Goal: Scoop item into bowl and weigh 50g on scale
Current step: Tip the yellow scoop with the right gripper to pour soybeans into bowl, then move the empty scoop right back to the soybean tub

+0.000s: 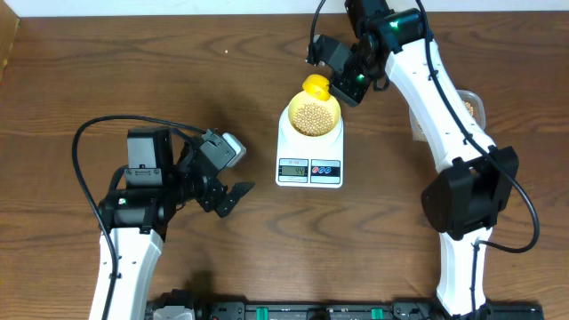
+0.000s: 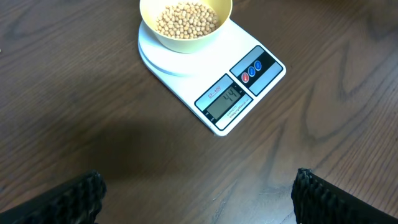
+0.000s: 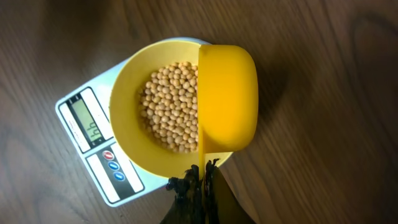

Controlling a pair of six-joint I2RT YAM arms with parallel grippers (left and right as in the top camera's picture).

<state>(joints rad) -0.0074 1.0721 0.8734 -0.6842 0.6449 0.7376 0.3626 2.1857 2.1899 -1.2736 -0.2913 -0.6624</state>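
The pale yellow bowl [image 1: 313, 116] sits on the white scale [image 1: 309, 169] and holds many tan beans [image 3: 169, 107]. The display [image 2: 224, 100] reads 44. My right gripper [image 3: 202, 179] is shut on the thin handle of a bright yellow scoop [image 3: 226, 102], which is tipped over the bowl's far rim [image 1: 316, 86]. My left gripper [image 2: 196, 193] is open and empty, high over the table in front of the scale, to its left in the overhead view [image 1: 227, 198]. The bowl and scale also show in the left wrist view [image 2: 185, 22].
A clear plastic tub [image 1: 471, 107] with beans lies behind the right arm at the right. Dark wood table [image 1: 89, 80] all round. Cables loop beside the left arm [image 1: 84, 169].
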